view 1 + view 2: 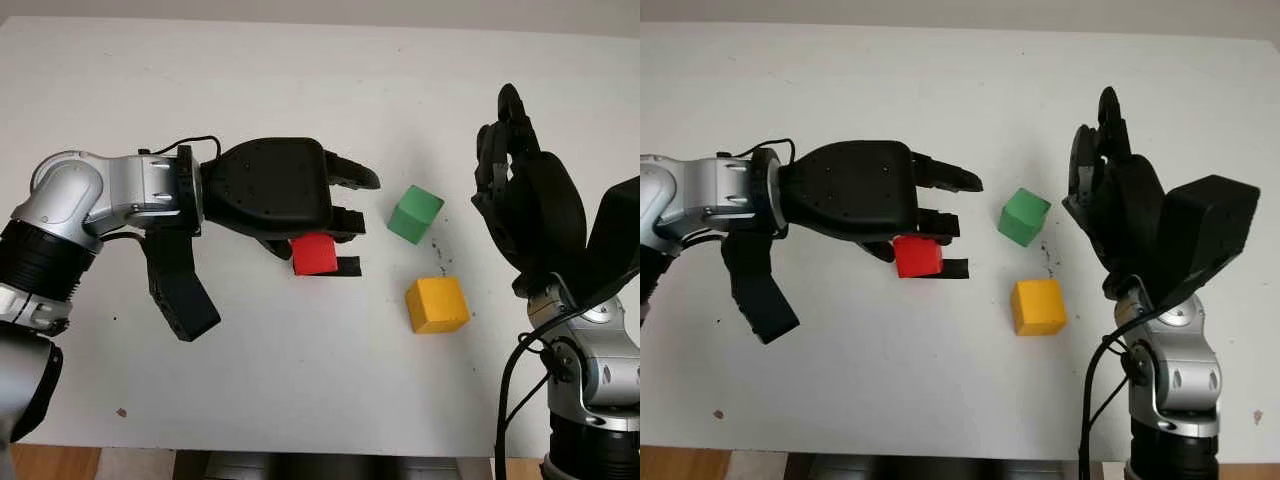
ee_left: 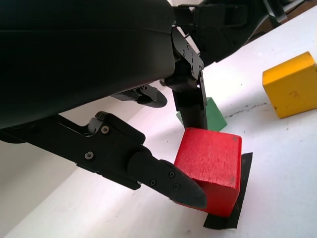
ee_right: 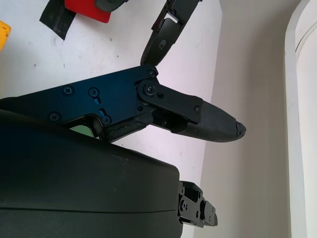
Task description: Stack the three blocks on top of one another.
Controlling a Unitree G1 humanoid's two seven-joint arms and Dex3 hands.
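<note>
The red block [image 1: 314, 254] sits on a black tape mark [image 1: 348, 266] near the middle of the white table [image 1: 300, 380]. My left hand [image 1: 325, 240] reaches in from the left and is shut on it. In the left wrist view the thumb [image 2: 168, 178] presses the block's near face and another finger [image 2: 193, 106] comes down behind it. The green block [image 1: 415, 213] lies to the right, turned at an angle. The yellow block [image 1: 436, 304] lies nearer me, below the green one. My right hand [image 1: 500, 150] is held up at the right, open, holding nothing.
Green and yellow blocks stand a short gap apart, between the two hands. The table's front edge runs along the bottom of the head views. A black cable hangs beside the right forearm [image 1: 590, 380].
</note>
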